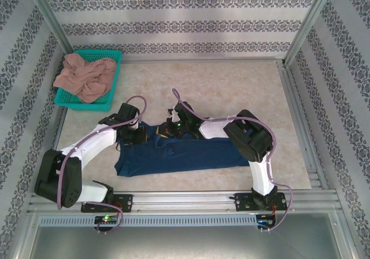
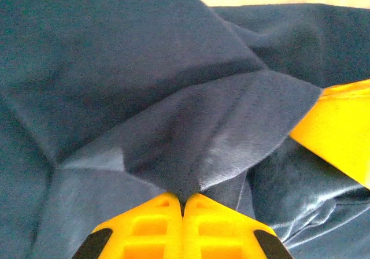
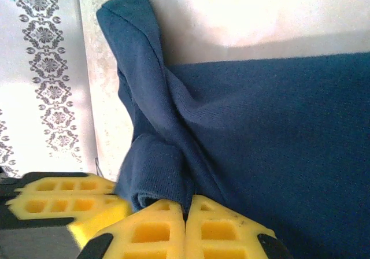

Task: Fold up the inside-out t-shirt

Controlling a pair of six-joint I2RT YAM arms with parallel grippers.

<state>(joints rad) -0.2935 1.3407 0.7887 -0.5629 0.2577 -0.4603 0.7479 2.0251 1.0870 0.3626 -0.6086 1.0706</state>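
Observation:
The inside-out t-shirt point(image 1: 185, 155) is dark navy and lies as a long folded band across the near middle of the table. My left gripper point(image 1: 137, 133) is at its upper left edge, shut on a raised fold of the navy cloth point(image 2: 191, 149). My right gripper point(image 1: 171, 129) is close beside it at the shirt's upper edge, shut on a bunched roll of the same cloth point(image 3: 156, 166). The two grippers are near each other: the right one's yellow fingers point(image 2: 341, 132) show in the left wrist view, and the left one's fingers point(image 3: 63, 198) show in the right wrist view.
A teal basket point(image 1: 113, 59) at the back left holds a pinkish-tan garment point(image 1: 85, 77). Beige tabletop point(image 1: 231, 91) stretches behind and to the right of the shirt. Patterned walls enclose the table; a metal rail point(image 1: 185, 200) runs along the near edge.

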